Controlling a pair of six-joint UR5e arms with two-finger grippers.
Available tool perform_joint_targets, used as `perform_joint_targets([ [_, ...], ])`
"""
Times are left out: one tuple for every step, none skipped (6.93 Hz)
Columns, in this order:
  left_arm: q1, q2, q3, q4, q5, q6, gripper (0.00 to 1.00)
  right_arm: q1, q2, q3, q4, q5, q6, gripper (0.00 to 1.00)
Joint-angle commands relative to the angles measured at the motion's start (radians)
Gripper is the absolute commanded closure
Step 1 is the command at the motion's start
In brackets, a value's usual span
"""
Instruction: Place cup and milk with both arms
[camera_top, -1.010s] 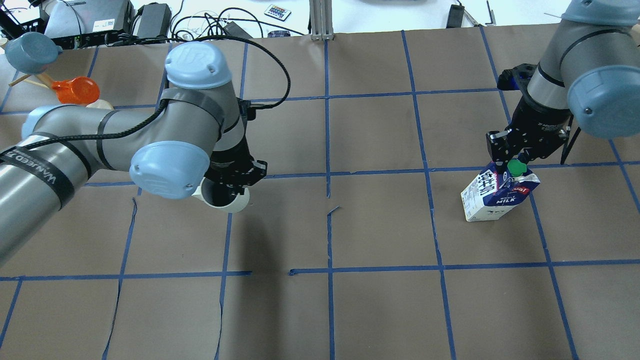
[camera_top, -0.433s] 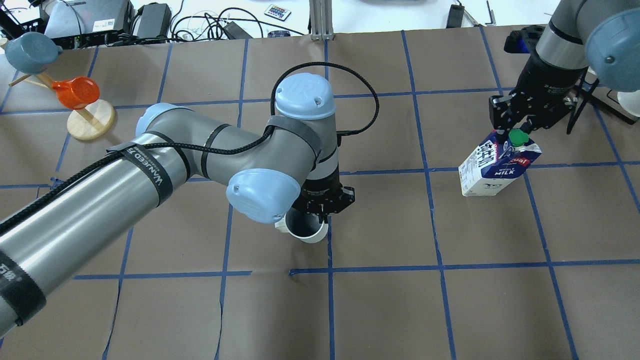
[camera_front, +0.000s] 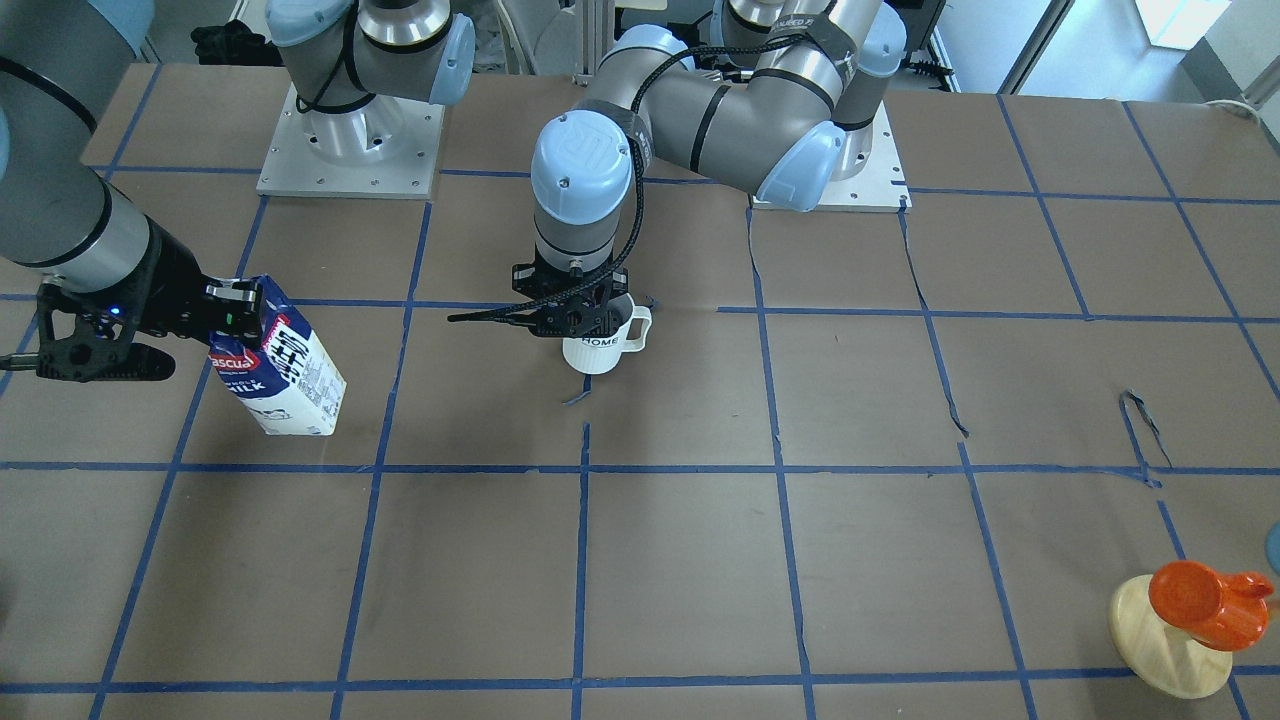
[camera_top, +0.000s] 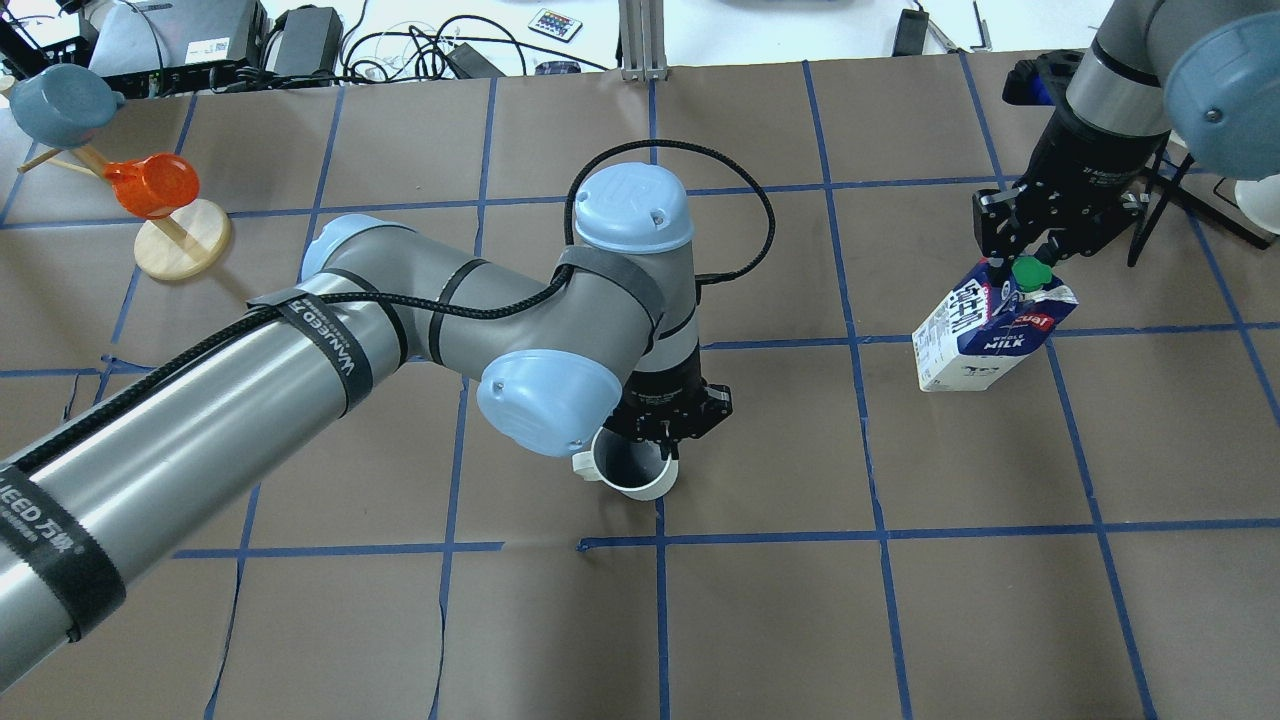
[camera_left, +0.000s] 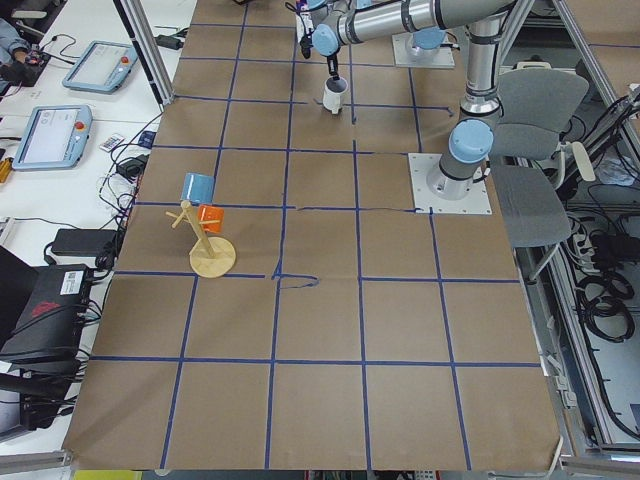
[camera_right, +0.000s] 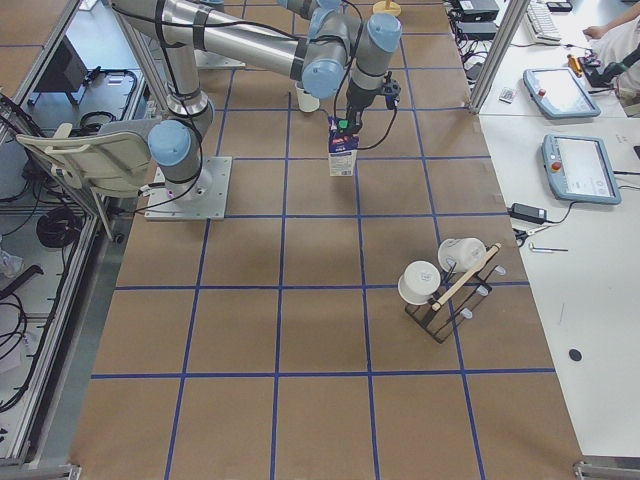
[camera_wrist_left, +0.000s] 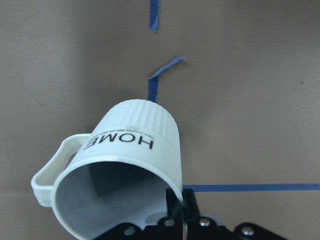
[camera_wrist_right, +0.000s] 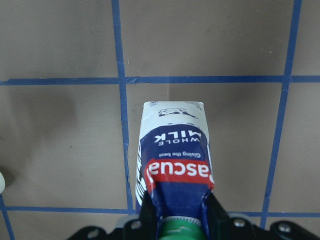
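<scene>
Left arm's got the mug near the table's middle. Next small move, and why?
Probably lower the cup straight down: the left tool grips its rim, and it seems to hang just above the table by the centre tape line. The right tool holds the milk well clear.

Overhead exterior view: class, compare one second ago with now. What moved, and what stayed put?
The left gripper carried the cup rightwards to the table's middle line, slightly nearer the robot. The right gripper drew the milk a little farther from the robot. Both grips held; the wooden stand did not move.
</scene>
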Motion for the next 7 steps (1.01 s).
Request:
perform_joint_targets([
  [-0.005, -0.005, 0.0, -0.003, -0.005, -0.004, 0.01, 0.012, 0.001, 0.003, 0.013, 0.006, 0.021, 0.8],
  [-0.005, 0.025, 0.004, -0.004, 0.008, -0.003, 0.0, 0.044, 0.003, 0.003, 0.013, 0.006, 0.053, 0.81],
  [0.008, 0.069, 0.026, -0.004, 0.012, 0.02, 0.0, 0.082, 0.003, 0.0, 0.012, 0.006, 0.12, 0.82],
  [0.046, 0.102, 0.09, -0.042, 0.029, 0.043, 0.0, 0.103, 0.001, 0.003, 0.016, 0.007, 0.156, 0.83],
  [0.08, 0.134, 0.14, -0.165, 0.073, 0.092, 0.0, 0.152, 0.001, 0.006, 0.016, 0.006, 0.184, 0.84],
  [0.129, 0.183, 0.148, -0.202, 0.078, 0.216, 0.0, 0.204, 0.003, 0.007, 0.018, 0.007, 0.263, 0.84],
  [0.208, 0.23, 0.152, -0.205, 0.071, 0.27, 0.0, 0.26, 0.003, 0.01, 0.018, 0.007, 0.29, 0.84],
])
